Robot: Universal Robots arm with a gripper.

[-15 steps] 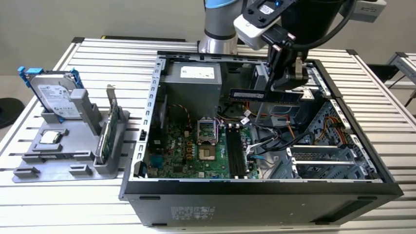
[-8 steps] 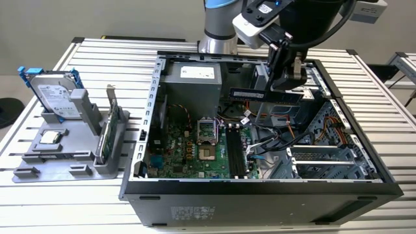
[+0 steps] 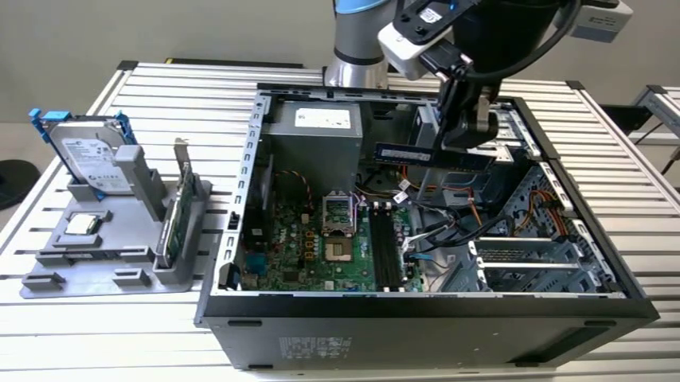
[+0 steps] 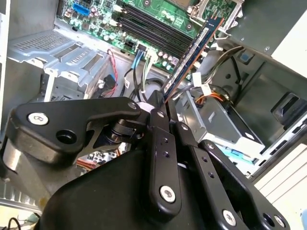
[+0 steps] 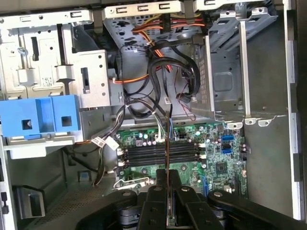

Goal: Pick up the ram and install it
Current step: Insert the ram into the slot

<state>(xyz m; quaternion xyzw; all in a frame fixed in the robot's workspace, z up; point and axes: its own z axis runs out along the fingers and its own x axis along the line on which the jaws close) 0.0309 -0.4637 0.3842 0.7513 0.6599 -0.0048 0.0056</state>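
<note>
Black linkage-finger gripper (image 4: 162, 103) is clamped near the middle of the long thin dark blue-green ram stick (image 4: 194, 52), so both ends poke out free for seating. It's held inside the open black tower case (image 3: 425, 306), above the green motherboard (image 3: 308, 247), crosswise to the black memory slots (image 5: 144, 154) and not touching them. Past that, tangled black and orange cables (image 5: 158, 91) crowd the drive-bay side. Silver hard drive (image 3: 91, 155) sits by the slatted tabletop's (image 3: 159, 87) edge, exterior view's left.
</note>
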